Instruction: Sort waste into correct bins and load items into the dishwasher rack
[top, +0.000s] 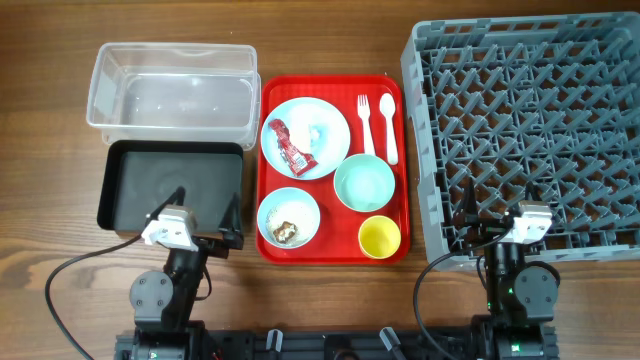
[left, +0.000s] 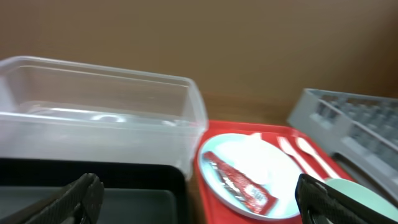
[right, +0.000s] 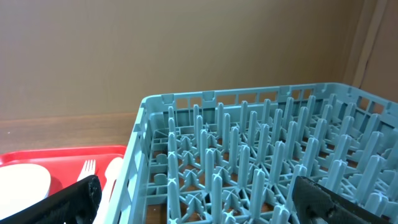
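A red tray holds a pale blue plate with a red snack wrapper and a white tissue. Also on it are a pale blue bowl with food scraps, a mint bowl, a yellow cup, and a white fork and spoon. The clear bin and black bin lie left, the grey rack right. My left gripper is open and empty over the black bin's near edge. My right gripper is open and empty over the rack's near edge.
The left wrist view shows the wrapper on the plate, right of the black bin. The right wrist view shows rack pegs ahead and the fork on the tray at left.
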